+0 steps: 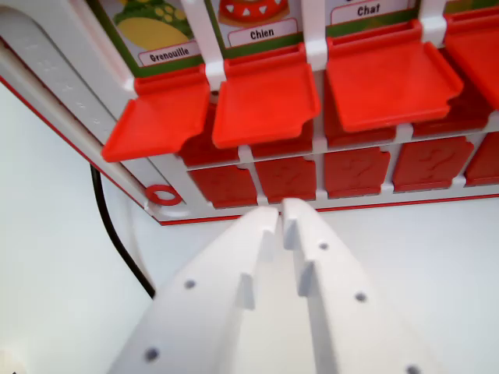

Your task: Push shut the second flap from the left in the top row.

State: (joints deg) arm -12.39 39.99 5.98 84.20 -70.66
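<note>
White tabletop fills the lower frame, with the game board [78, 101] lying across the top, its white frame running from 9 o'clock to 3 o'clock.

Four red flaps stand raised in the nearer open row. The "Chien" flap [265, 101], second from the wrist view's left, sits at 12 o'clock, tilted up and open, with its picture card partly showing above it. Just beside it at 11 o'clock is the "Grenouille" flap [160, 117], also up. At 1 o'clock stands the "Chat" flap [386, 78], raised too, and at 2 o'clock a fourth flap [475, 47] is cut off by the edge.

Below these, a row of closed flaps [288, 175] with question marks lies flat, between the open ones and the gripper.

The gripper [281, 214] points up from 6 o'clock, its white jaws nearly together with only a thin gap, holding nothing. Its tips sit at the board's near edge, apart from the "Chien" flap.

A red ring [164, 195] marks the board's corner at 9 o'clock, and a black cable [117, 234] runs down beside it.

The pictures above the labels are mostly cropped; the board's full layout cannot be made out.
</note>
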